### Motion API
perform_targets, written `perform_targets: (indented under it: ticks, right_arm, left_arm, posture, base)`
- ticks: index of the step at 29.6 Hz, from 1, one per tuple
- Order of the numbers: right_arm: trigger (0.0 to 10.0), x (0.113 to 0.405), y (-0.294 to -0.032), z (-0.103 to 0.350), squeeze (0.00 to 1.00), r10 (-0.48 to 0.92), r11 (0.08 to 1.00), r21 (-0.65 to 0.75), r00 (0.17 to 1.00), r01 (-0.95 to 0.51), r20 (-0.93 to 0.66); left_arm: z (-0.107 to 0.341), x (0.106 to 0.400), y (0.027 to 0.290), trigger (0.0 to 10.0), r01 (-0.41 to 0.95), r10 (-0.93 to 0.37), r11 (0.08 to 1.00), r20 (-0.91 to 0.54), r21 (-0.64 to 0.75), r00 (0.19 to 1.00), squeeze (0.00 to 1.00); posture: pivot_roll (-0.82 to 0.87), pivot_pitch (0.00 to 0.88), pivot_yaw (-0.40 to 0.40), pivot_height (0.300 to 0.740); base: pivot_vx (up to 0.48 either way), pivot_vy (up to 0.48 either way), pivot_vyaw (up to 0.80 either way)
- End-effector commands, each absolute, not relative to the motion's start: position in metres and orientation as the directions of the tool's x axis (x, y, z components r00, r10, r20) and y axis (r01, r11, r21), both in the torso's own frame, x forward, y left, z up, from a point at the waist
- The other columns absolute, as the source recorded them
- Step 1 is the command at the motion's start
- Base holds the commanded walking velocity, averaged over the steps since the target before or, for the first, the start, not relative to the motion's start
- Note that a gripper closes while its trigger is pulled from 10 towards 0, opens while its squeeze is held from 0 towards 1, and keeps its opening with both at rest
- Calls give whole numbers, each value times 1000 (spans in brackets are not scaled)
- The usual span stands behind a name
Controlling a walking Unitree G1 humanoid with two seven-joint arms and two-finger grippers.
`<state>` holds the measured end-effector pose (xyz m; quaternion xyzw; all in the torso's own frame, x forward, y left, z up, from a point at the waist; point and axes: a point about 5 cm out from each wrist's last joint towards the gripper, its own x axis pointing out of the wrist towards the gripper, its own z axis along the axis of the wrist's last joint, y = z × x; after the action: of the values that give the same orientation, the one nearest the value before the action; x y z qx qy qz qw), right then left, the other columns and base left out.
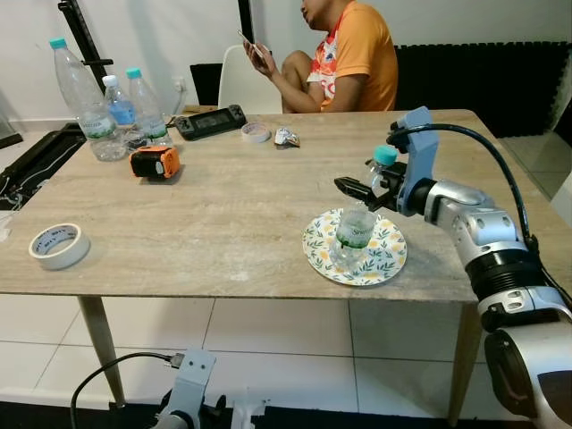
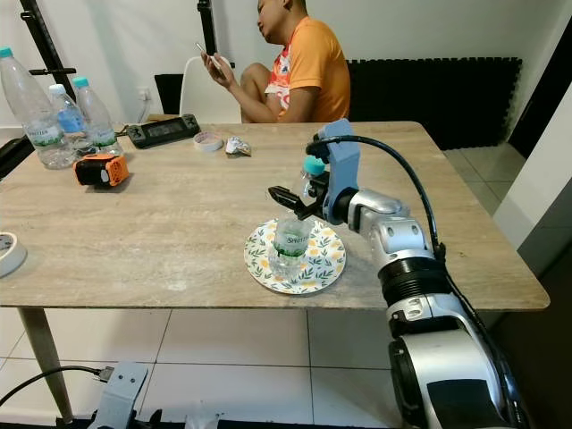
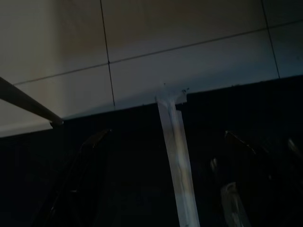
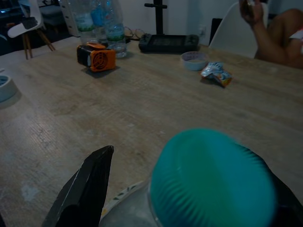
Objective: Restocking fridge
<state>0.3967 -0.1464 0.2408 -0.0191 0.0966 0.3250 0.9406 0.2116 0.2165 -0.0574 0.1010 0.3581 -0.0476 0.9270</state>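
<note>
So the small water bottle [image 1: 359, 217] with the teal cap [image 4: 214, 178] was standing upright on a flowery plate [image 1: 386, 260], near the front edge of the desk [image 1: 223, 214] on the robot's right. The right tool [image 1: 359, 189] was up at the bottle's neck, just under the cap. One black finger [image 4: 85, 189] stuck out clear on one side of the cap with desk visible in between, so the fingers looked spread wide around the neck, not squeezing it. Couldn't make out the other finger properly in the wrist view, the cap blocked most of it.

The left arm was hanging down by the floor; its wrist view was really dark, just pale floor tiles [image 3: 189, 61] and a strip of tape [image 3: 176, 151] on something black. I couldn't tell how the left tool was set from that.

Other stuff on the desk: three taller water bottles [image 1: 109, 103] bunched at the far left corner, an orange gadget [image 1: 155, 162] right in front of them, a black handheld console [image 1: 210, 121], a small roll of tape, a crumpled wrapper [image 1: 286, 137], and a roll of white tape [image 1: 59, 246] near the front left edge. A person in an orange shirt [image 1: 362, 54] sat behind the far side of the desk, holding a phone [image 1: 248, 40].
</note>
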Motion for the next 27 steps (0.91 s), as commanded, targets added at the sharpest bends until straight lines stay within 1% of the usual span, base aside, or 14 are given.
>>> perform_targets:
  ticks: [1, 7, 16, 23, 27]
  right_arm:
    - [10000, 396, -146, 255, 0, 617, 781, 12, 769, -624, -165]
    - [10000, 392, -142, 261, 0, 642, 760, 1, 751, -650, -153]
    - [10000, 389, -137, 260, 0, 660, 744, 4, 733, -669, -165]
    - [10000, 386, -135, 261, 0, 673, 726, -13, 713, -688, -197]
    - [10000, 381, -136, 259, 0, 688, 706, -8, 688, -708, -232]
  left_arm:
    - [-62, 204, 221, 10000, 146, 7, 976, -699, 159, 715, 0]
    - [-66, 199, 217, 10000, 146, 9, 977, -712, 156, 703, 0]
    - [-66, 200, 217, 10000, 139, 17, 978, -716, 158, 698, 0]
    - [-65, 200, 220, 10000, 132, 24, 978, -720, 160, 693, 0]
    - [-65, 200, 224, 10000, 132, 24, 978, -723, 159, 691, 0]
  posture:
    - [-130, 80, 17, 740]
    - [-129, 75, 16, 740]
    - [-126, 66, 13, 740]
    - [-126, 60, 13, 740]
    - [-128, 60, 18, 740]
  base:
    - [0, 0, 0]
    - [0, 0, 0]
    - [0, 0, 0]
    - [0, 0, 0]
    - [0, 0, 0]
